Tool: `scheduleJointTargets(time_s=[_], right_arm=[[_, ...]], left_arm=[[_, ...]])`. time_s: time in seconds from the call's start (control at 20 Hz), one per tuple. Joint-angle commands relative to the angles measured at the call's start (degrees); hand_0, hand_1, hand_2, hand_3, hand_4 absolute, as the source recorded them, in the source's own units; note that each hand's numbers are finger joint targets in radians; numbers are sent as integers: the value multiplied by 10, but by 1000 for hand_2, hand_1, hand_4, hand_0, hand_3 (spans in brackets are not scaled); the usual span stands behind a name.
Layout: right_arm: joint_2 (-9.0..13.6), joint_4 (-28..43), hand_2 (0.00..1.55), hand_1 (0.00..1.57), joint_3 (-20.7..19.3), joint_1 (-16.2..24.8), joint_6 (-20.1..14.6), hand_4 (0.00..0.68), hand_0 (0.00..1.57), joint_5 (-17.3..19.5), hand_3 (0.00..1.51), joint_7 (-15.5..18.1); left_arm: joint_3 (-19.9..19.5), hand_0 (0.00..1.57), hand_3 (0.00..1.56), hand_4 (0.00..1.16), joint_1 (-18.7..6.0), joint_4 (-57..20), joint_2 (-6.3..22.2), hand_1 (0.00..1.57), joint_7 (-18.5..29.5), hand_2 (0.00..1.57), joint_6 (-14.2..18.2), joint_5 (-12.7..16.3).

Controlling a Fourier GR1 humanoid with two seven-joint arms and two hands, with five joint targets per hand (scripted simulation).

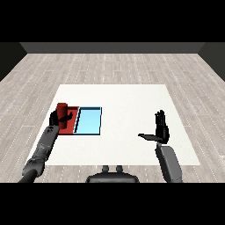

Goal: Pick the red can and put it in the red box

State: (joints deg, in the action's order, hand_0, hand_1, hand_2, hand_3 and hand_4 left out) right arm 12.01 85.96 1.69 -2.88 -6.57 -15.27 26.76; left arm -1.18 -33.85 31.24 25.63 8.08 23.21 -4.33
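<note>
The red can [62,110] stands upright over the red tray [71,123] at the table's left. My left hand [57,117] is curled round the can's lower part, fingers wrapped on its side. The can's base is hidden by the hand, so I cannot tell whether it rests on the tray. My right hand [161,126] hovers over the right side of the table, far from the trays, with its fingers straight up and thumb pointing left, holding nothing.
A light blue tray [89,121] lies right beside the red tray, touching its right edge. The white table [123,101] stretches wide between the trays and my right hand. Grey wood floor surrounds the table.
</note>
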Motion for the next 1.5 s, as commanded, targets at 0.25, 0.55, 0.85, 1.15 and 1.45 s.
scheduleJointTargets(time_s=[0.25, 0.55, 0.85, 1.15, 1.45], right_arm=[[-1, 16, 0, 0, 2, -5, -6, 0, 0, 20, 0, 15], [-5, -1, 0, 0, -4, -21, 0, 0, 0, 16, 0, 23], [-16, 31, 0, 0, 10, 4, 6, 0, 0, 22, 0, 41], [-15, 27, 0, 0, 4, 26, 24, 0, 0, 17, 0, 66], [1, 44, 0, 0, -5, 6, 35, 0, 0, 6, 0, 46]], left_arm=[[-11, 635, 139, 684, -81, -221, 8, 635, -37, 668, 26, -41], [-28, 714, 0, 505, -65, -253, 12, 714, 6, 696, -54, -26], [36, 0, 0, 0, -119, -295, 43, 0, -78, 0, -87, -98], [6, 0, 0, 0, -114, -291, 27, 0, -91, 0, -53, -71], [-127, 0, 0, 0, -79, -161, -8, 0, 132, 0, 2, 64]])
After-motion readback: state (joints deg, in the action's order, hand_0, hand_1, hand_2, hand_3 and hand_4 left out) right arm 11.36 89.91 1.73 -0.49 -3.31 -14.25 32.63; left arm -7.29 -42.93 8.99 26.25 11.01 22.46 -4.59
